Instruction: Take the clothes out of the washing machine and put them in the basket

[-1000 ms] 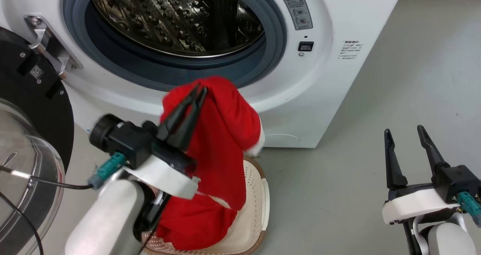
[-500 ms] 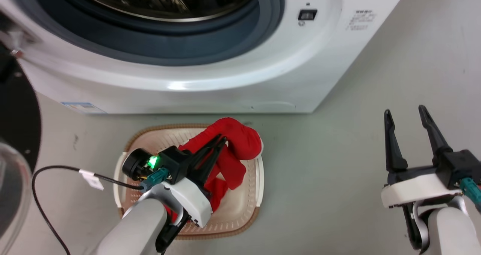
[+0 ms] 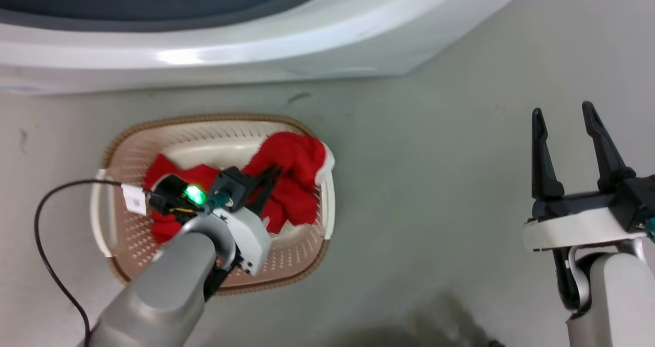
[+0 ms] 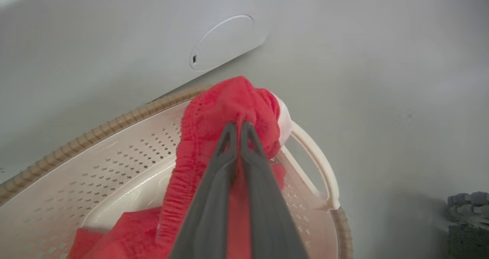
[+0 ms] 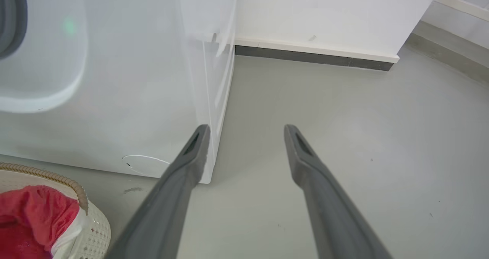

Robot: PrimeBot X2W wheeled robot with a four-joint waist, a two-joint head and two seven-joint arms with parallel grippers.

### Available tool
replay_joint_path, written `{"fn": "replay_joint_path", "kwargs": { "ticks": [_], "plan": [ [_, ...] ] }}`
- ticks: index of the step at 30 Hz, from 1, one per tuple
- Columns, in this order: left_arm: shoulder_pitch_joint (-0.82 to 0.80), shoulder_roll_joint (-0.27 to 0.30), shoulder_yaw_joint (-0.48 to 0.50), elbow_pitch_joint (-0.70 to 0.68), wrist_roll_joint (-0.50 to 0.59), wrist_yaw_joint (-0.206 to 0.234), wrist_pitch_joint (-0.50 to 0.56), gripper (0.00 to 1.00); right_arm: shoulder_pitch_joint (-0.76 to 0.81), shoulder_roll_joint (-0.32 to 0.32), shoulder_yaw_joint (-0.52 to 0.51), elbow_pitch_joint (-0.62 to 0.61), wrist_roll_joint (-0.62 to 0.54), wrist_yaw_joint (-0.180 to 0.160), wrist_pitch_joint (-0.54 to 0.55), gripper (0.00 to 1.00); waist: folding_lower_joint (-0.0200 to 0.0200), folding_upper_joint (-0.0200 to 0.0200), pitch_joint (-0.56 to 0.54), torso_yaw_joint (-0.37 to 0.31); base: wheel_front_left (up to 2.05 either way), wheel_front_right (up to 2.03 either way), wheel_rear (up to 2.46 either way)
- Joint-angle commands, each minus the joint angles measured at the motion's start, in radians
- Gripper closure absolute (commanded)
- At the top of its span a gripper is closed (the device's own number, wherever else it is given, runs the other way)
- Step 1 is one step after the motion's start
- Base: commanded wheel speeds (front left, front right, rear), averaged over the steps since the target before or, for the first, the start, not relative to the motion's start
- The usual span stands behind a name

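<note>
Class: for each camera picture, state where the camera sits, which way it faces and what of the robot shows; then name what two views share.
Head view: on the head, facing steeply down at the cream perforated plastic basket before the large white washing machine; shows left gripper and right gripper.
Left wrist view: on that wrist, looking along shut fingers pinching the bright red fabric clothes.
Right wrist view: on that wrist, facing the machine's corner and grey floor between spread fingers.
Shared: both wrist views show basket and clothes.

the left gripper pinches the red clothes over the basket, beside the washing machine.
</note>
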Motion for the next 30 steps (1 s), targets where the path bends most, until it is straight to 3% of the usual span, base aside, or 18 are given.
{"fn": "replay_joint_path", "kwargs": {
  "ticks": [1,13,24,25,26,30],
  "plan": [
    [-0.035,-0.002,-0.010,0.033,0.006,0.000,-0.004,1.00,-0.027,0.001,0.005,-0.013,0.013,-0.001,-0.002,0.00,-0.0002,0.0000,0.073,-0.036,0.00,0.00,0.00],
    [-0.196,-0.005,-0.060,0.269,-0.025,-0.001,-0.004,1.00,-0.057,0.001,0.056,-0.075,0.056,-0.001,-0.002,0.00,-0.0002,0.0000,0.229,-0.099,0.00,0.00,0.00],
    [-0.261,-0.028,-0.036,0.398,-0.032,0.000,-0.004,1.00,-0.062,0.001,0.071,-0.099,0.074,-0.001,-0.002,0.00,-0.0002,0.0000,0.279,-0.130,0.00,0.00,0.00],
    [-0.267,-0.030,-0.033,0.396,-0.024,0.006,-0.004,0.33,-0.062,0.001,0.069,-0.097,0.073,-0.001,-0.002,0.00,-0.0002,0.0000,0.278,-0.129,0.00,0.00,0.00],
    [-0.264,-0.033,-0.030,0.398,-0.021,0.007,-0.004,0.00,-0.063,0.001,0.068,-0.093,0.072,-0.001,-0.002,0.00,-0.0002,0.0000,0.276,-0.127,0.00,0.00,0.00],
    [-0.246,-0.034,-0.007,0.379,-0.013,0.013,-0.004,0.00,-0.071,0.001,0.059,-0.075,0.063,-0.001,-0.002,0.00,-0.0002,0.0000,0.242,-0.117,0.00,0.00,0.00]
  ]
}}
